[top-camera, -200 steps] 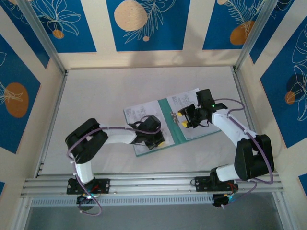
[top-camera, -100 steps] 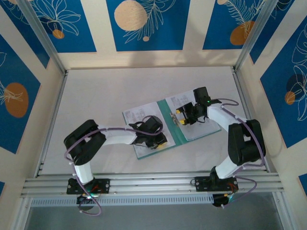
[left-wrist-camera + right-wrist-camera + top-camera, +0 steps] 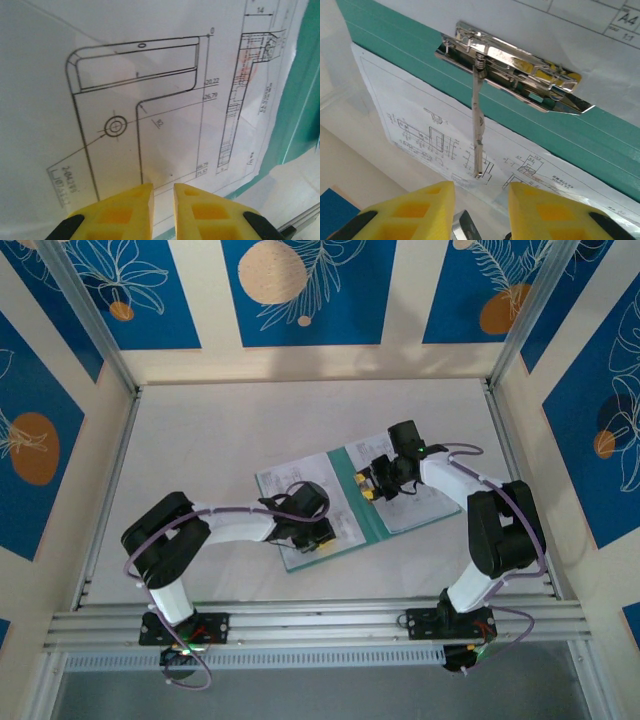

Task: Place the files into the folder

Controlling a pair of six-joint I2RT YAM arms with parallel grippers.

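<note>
The teal folder [image 3: 358,504] lies open mid-table with printed white files on its left half [image 3: 285,480] and right half [image 3: 420,495]. My left gripper [image 3: 325,537] hovers low over the left sheet's near corner. In the left wrist view its tips [image 3: 163,187] stand a narrow gap apart, nothing between them, above a line drawing [image 3: 150,100] with the folder's edge [image 3: 305,100] to the right. My right gripper [image 3: 367,487] is at the spine. It [image 3: 480,187] is open, facing the metal clip [image 3: 515,60]. The raised lever [image 3: 477,130] ends just ahead of the gap, untouched.
Aluminium rails [image 3: 320,625] run along the table's near edge and posts stand at the back corners. Blue-patterned wall panels [image 3: 300,290] enclose the white table [image 3: 200,440]. Bare table surrounds the folder on every side.
The right gripper moved left onto the folder's spine and its jaws narrowed. The left gripper went from shut to a small gap and shifted slightly left.
</note>
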